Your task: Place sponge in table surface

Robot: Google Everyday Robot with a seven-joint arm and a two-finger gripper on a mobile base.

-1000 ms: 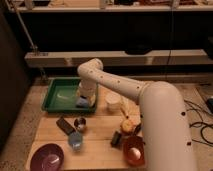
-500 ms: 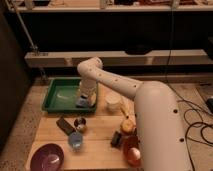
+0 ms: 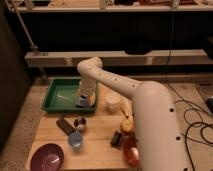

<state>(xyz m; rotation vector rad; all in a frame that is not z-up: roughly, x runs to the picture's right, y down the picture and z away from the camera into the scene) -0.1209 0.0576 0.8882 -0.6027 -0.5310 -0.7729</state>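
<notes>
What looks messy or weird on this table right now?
Nothing stands out. The gripper is down at the right side of the green tray. The purple bowl, blue cup and white bowl sit upright on the wooden table, and nothing looks spilled.

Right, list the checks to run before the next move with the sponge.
1. Claw in place: ok, low inside the tray, at its right end.
2. Sponge in sight: cannot tell; a bluish bit at the claw may be it.
3. Sponge on table: not ok, not yet done.
4. Way right: not ok, the white cup stands next to the tray there.
5. Way forward: not ok, the block and metal cup sit just in front of the tray.
</notes>
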